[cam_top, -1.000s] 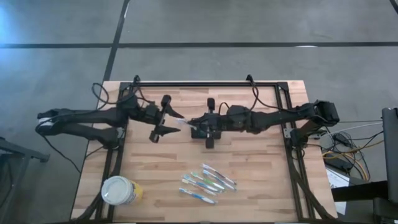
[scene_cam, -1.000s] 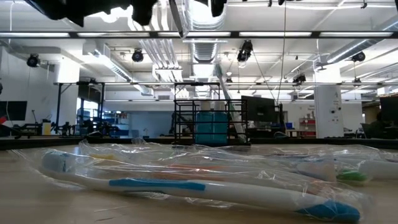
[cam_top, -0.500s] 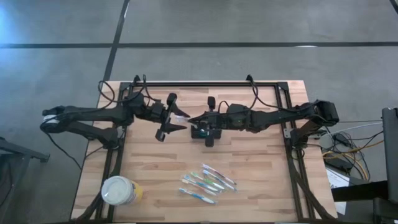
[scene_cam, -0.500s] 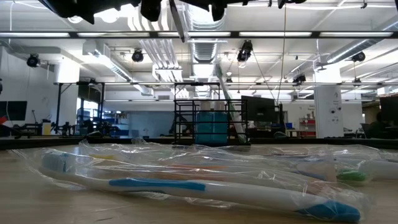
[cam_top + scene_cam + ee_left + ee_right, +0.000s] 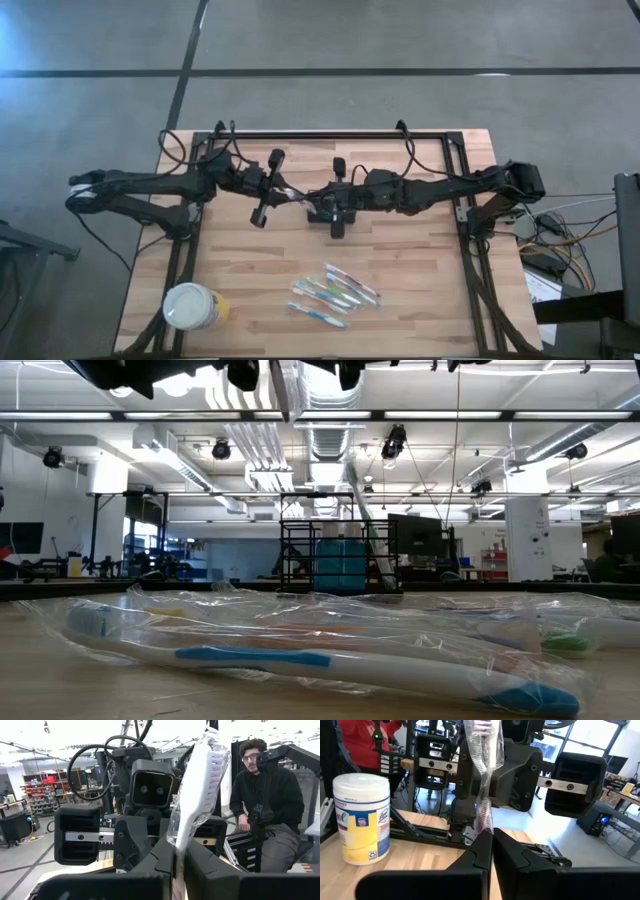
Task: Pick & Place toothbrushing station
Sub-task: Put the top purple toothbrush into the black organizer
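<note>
A white toothbrush (image 5: 197, 785) in a clear plastic wrapper (image 5: 481, 750) hangs over the middle of the table (image 5: 420, 250), between my two grippers. My left gripper (image 5: 284, 192) (image 5: 179, 851) comes from the table's left and is shut on it. My right gripper (image 5: 311, 194) (image 5: 491, 836) faces it from the right and is also shut on it. Several more wrapped toothbrushes (image 5: 335, 295) (image 5: 300, 655) lie flat on the table near its front edge. The toothbrushing station is partly hidden under my right gripper. My left gripper pinches the wrapped toothbrush's handle (image 5: 176, 839), low on the brush, between its two fingers, coming about level from the table's left. The brush rises tilted from the fingers, bristle head (image 5: 212, 750) uppermost, clear of the table. My right gripper pinches the wrapped toothbrush low down (image 5: 485, 822) between its two fingers, level from the table's right. The crinkled wrapper stands up above the fingers, clear of the table. Whether the fingers have the handle or only wrapper, I cannot tell.
A round white-lidded tub of wipes (image 5: 192, 307) (image 5: 362, 817) stands at the table's near left corner. A black frame (image 5: 330, 134) runs along the table's far edge and sides. A person in black (image 5: 265, 805) sits beyond the table.
My left gripper has shut on the wrapped toothbrush that my right gripper holds up; a second ago its fingers stood wide open beside it. The right arm and the brush have kept still.
</note>
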You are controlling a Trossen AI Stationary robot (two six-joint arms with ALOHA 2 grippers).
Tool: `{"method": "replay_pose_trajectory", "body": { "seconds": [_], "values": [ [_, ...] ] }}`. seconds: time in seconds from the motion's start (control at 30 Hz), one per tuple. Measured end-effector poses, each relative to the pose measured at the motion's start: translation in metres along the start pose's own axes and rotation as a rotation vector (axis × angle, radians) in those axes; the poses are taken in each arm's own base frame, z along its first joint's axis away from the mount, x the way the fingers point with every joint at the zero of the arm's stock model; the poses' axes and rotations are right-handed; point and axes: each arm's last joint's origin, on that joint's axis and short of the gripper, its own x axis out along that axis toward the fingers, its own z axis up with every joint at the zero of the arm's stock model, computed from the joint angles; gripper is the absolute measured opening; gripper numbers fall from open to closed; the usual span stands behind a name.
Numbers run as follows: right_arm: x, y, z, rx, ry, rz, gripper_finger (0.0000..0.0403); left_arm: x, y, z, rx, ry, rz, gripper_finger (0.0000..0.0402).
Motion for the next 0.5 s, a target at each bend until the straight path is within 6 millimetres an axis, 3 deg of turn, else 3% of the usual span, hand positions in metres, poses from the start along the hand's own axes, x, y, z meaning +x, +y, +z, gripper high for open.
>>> {"method": "replay_pose_trajectory", "body": {
  "seconds": [0.23, 0.5],
  "values": [
    [-0.007, -0.003, 0.007, 0.012, 0.009, -0.012, 0.002, -0.003, -0.001, 0.003, -0.005, 0.002, -0.003, 0.002],
    [-0.055, -0.013, 0.04, 0.049, 0.028, -0.012, 0.0085, -0.03, -0.011, 0.023, 0.032, 0.039, 0.057, 0.002]
  ]
}}
